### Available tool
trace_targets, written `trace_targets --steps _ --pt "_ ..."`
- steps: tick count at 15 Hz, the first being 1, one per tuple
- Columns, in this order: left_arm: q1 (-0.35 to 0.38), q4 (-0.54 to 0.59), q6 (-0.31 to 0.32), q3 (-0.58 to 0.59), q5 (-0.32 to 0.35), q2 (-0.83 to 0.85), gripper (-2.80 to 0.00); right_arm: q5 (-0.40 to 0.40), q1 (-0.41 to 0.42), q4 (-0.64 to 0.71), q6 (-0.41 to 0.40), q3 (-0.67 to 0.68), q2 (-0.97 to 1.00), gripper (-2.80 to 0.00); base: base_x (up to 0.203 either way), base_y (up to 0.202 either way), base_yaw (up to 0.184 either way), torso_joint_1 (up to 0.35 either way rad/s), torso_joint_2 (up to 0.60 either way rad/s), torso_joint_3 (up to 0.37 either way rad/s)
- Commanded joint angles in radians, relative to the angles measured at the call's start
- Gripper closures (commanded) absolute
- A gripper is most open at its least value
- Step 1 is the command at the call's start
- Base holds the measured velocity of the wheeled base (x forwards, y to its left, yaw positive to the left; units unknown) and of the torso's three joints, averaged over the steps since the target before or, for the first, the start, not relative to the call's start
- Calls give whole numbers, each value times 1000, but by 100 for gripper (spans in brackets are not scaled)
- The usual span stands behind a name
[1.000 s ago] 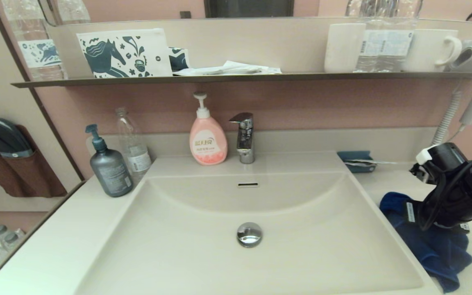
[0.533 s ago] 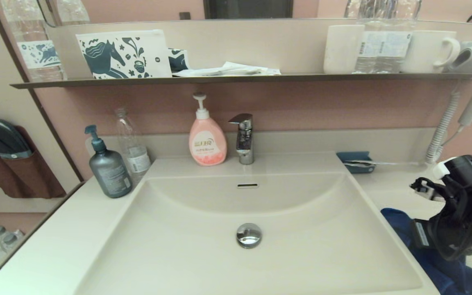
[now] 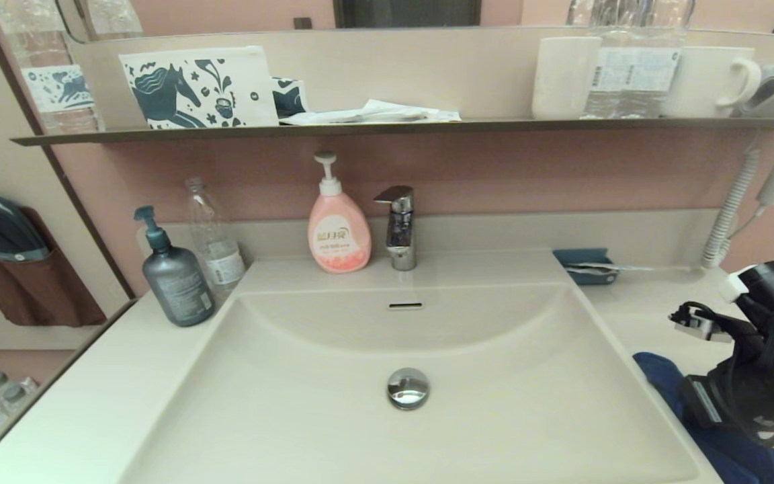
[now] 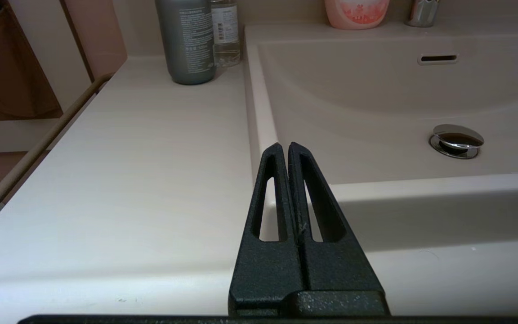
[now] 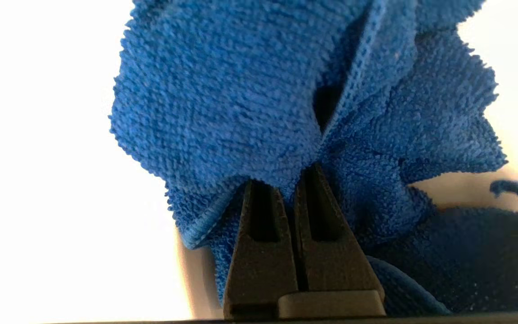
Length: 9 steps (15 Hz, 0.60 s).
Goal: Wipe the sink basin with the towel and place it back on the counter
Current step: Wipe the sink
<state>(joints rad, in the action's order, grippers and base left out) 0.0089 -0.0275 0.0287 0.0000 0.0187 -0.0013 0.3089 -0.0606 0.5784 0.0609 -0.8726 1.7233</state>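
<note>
The cream-white sink basin (image 3: 333,417) fills the middle, with its chrome drain plug (image 3: 408,388) and overflow slot (image 3: 405,306). The dark blue towel (image 3: 659,376) lies bunched on the counter (image 3: 642,316) to the right of the basin, partly hidden under my right arm (image 3: 756,370). In the right wrist view my right gripper (image 5: 286,177) is shut on a fold of the towel (image 5: 241,90). My left gripper (image 4: 284,146) is shut and holds nothing. It hovers above the counter (image 4: 151,157) by the basin's (image 4: 376,99) front left corner.
A grey pump bottle (image 3: 175,272) and a clear bottle (image 3: 216,235) stand on the left counter. A pink soap dispenser (image 3: 338,225) and the faucet (image 3: 399,225) stand behind the basin. A small teal tray (image 3: 584,264) sits at the back right. A dark shelf (image 3: 387,126) runs overhead.
My right arm has moved right and toward the counter's near edge, taking the towel with it, so less of the cloth shows. The left arm has not moved.
</note>
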Motion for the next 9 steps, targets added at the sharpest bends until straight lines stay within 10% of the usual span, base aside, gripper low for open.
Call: trace_targets --steps 1,9 --pt "0 0 0 0 0 1 0 18 0 51 -1 177 -40 0 0 0 0 0 0 0" --pt "0 -1 0 0 0 1 0 6 8 -134 43 145 17 0 0 0 0 0 0 0"
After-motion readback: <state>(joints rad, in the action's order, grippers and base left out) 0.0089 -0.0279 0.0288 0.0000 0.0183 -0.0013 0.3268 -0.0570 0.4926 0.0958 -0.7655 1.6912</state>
